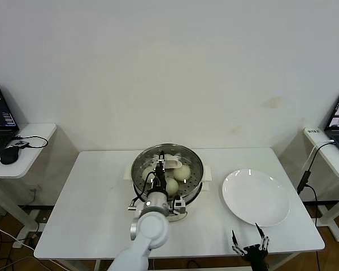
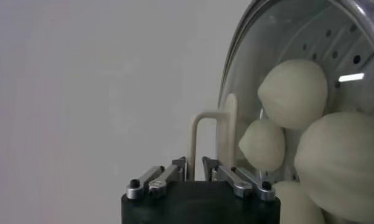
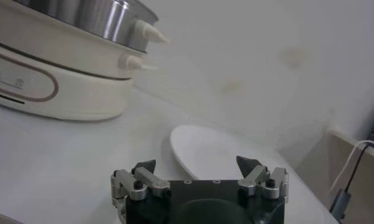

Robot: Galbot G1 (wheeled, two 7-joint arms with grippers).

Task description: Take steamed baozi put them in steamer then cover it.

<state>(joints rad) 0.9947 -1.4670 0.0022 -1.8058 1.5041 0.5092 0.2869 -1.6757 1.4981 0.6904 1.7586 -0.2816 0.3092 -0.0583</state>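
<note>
Head view: left pincer point(image 1: 161, 165) sits at frame centre, right over the steamer point(image 1: 140, 169), which stands mid-bench point(image 1: 96, 197) w/ the glass lid point(image 1: 178, 155) already on it. Steamed baozi point(image 1: 182, 171) are inside, seen through the glass, centre of frame. White plate point(image 1: 255, 197) lies bare at centre-right, apart from the steamer.

Left wrist view gives the key relation: the lid's cream handle point(image 2: 211, 137) stands directly ahead of the left pincer point(image 2: 194, 167), lower centre of frame, its loop rising upright between the two fingers. Jaws look only partly spread, close on either side of the handle's near leg; can't tell if the pads touch it or have let go. Handle's long axis runs roughly across the line of the fingers, so, as I judge it, a straight pull-back would clear it w/o snagging. Left arm is the nearer one by far.

Right pincer point(image 1: 250, 240) is parked at lower right of the head view, near the bench's front edge, jaws spread wide & empty; right wrist view shows the same.

Hard to make out: baozi count, since the arm covers part of the pot & the wrist view crops the buns at right. Whether the lid sits fully flush on the rim isn't visible either.
</note>
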